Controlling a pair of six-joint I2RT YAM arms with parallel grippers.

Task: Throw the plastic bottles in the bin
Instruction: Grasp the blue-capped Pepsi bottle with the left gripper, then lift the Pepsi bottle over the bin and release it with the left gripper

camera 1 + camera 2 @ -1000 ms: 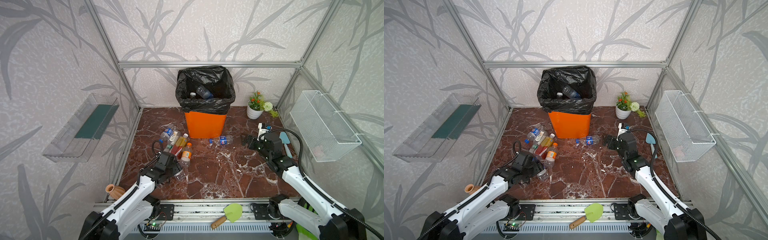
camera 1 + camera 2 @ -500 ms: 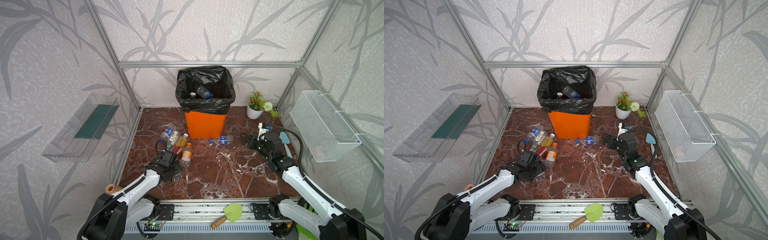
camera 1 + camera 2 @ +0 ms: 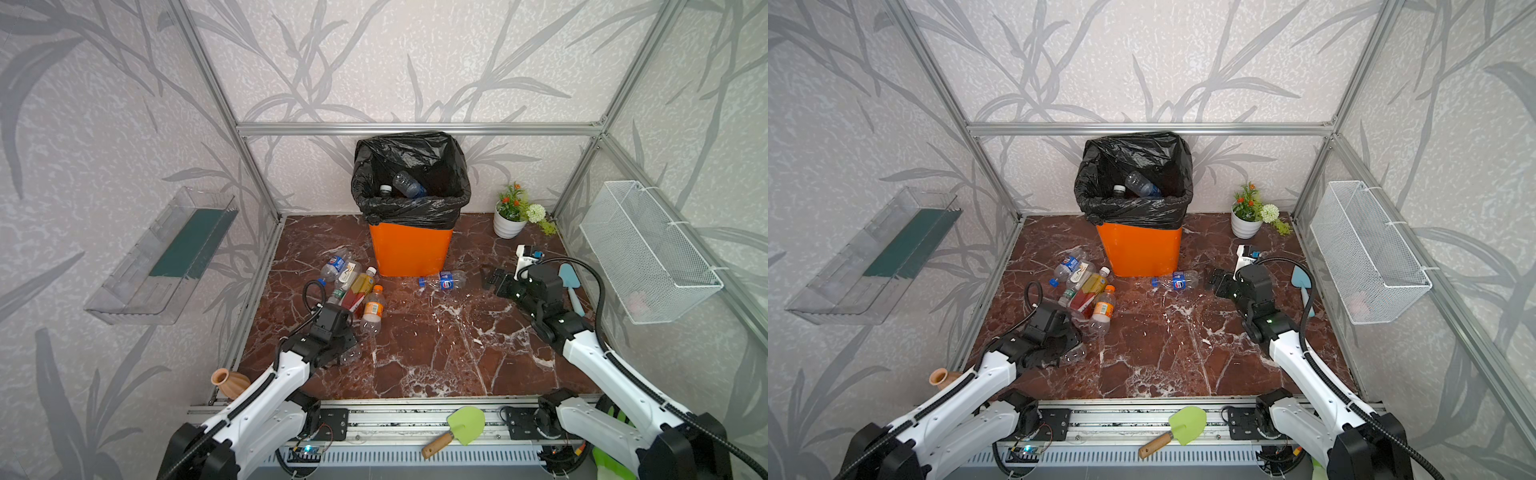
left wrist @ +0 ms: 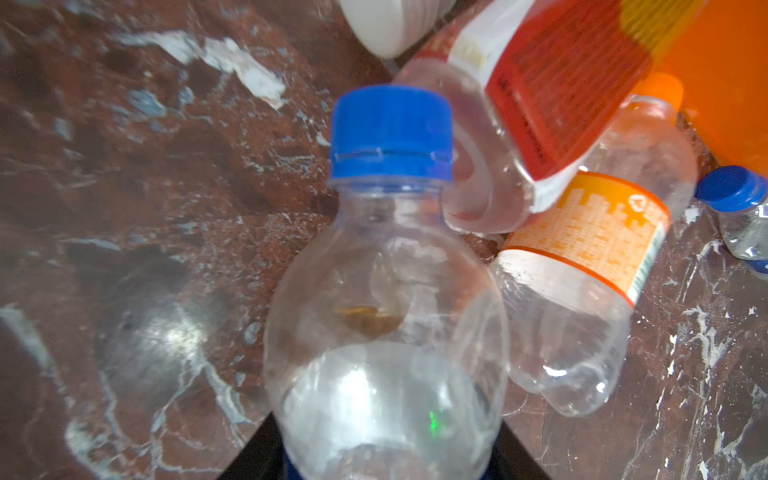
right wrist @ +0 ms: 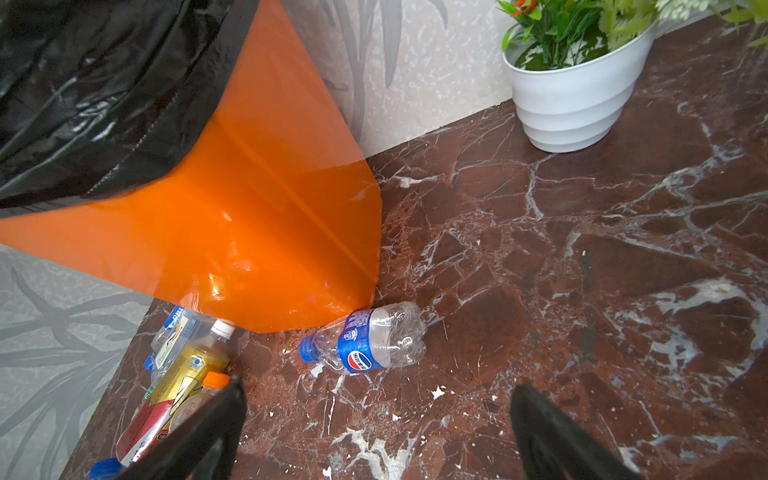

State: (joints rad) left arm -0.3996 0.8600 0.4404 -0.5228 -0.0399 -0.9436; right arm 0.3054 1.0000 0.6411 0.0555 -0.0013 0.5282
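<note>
1. Closure: over the last second the left tool [image 3: 343, 349], at about 8 o'clock on the bench [image 3: 436, 353], has drawn its jaws in. It is now closing on a clear blue-capped bottle [image 4: 386, 291] near its base. I cannot tell whether the bottle has left the bench.
2. The right tool [image 5: 376, 390], at 3 o'clock, has not stirred. Its jaws are spread wide and empty, and it faces a blue-labelled bottle [image 5: 365, 340] lying against the foot of the bin [image 3: 409, 249].
3. The bin stands at 12 o'clock with a couple of bottles inside; a pile [image 3: 357, 286] waits at 10 o'clock.
4. The pick looks nearly made, so a lift and carry towards 12 o'clock should follow. Thin plastic may buckle or slip.
</note>
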